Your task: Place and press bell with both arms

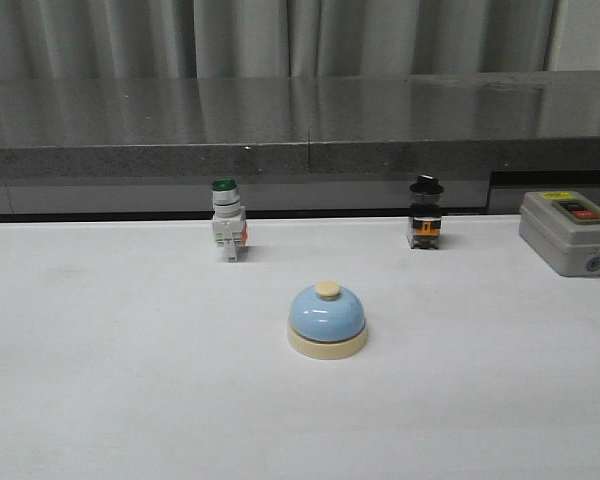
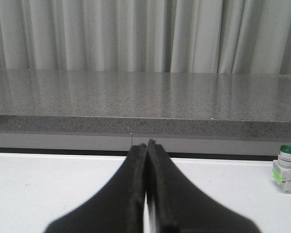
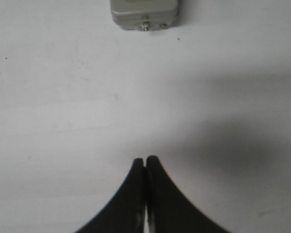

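The light-blue dome bell [image 1: 326, 320] with a cream base and cream top button stands upright on the white table [image 1: 110, 380], near the middle. Neither arm shows in the front view. My left gripper [image 2: 146, 144] is shut and empty, its black fingers pressed together, pointing level toward the grey counter. My right gripper [image 3: 145, 160] is shut and empty, pointing down over bare white table. The bell is out of sight in both wrist views.
A green-capped white pushbutton switch [image 1: 227, 220] stands behind the bell to the left and also shows in the left wrist view [image 2: 286, 162]. A black-capped switch [image 1: 425, 213] stands behind it to the right. A grey box with a red button [image 1: 570, 232] sits far right, its end in the right wrist view [image 3: 144, 13]. A grey counter [image 1: 300, 120] runs along the back.
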{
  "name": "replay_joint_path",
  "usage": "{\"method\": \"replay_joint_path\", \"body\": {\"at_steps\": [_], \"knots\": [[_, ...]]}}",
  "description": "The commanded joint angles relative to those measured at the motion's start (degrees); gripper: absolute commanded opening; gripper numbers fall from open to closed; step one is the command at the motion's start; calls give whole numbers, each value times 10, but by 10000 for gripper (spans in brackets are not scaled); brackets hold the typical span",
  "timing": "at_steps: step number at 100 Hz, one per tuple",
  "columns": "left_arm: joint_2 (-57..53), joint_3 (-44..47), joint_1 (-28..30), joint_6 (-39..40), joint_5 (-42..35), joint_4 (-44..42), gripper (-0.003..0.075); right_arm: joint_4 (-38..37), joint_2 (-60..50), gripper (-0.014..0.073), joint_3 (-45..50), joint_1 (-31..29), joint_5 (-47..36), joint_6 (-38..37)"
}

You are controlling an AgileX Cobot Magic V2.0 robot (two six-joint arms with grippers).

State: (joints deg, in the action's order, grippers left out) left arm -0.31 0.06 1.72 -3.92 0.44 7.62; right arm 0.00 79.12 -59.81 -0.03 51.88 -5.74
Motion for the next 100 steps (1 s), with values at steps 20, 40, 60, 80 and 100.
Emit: {"method": "replay_joint_path", "body": {"at_steps": [20,40,60,80,100], "knots": [[-17,24,0,5,-41,0,-20,-4,-135,-60,75,-8,-58,0],[-17,24,0,5,-41,0,-20,-4,-237,-60,129,-8,-99,0],[-17,24,0,5,-41,0,-20,-4,-339,-60,179,-8,-137,0],[-17,24,0,5,-41,0,-20,-4,-442,-60,246,-8,-180,0],[-17,24,0,5,-41,0,-20,-4,-543,-60,307,-8,-219,0]]}}
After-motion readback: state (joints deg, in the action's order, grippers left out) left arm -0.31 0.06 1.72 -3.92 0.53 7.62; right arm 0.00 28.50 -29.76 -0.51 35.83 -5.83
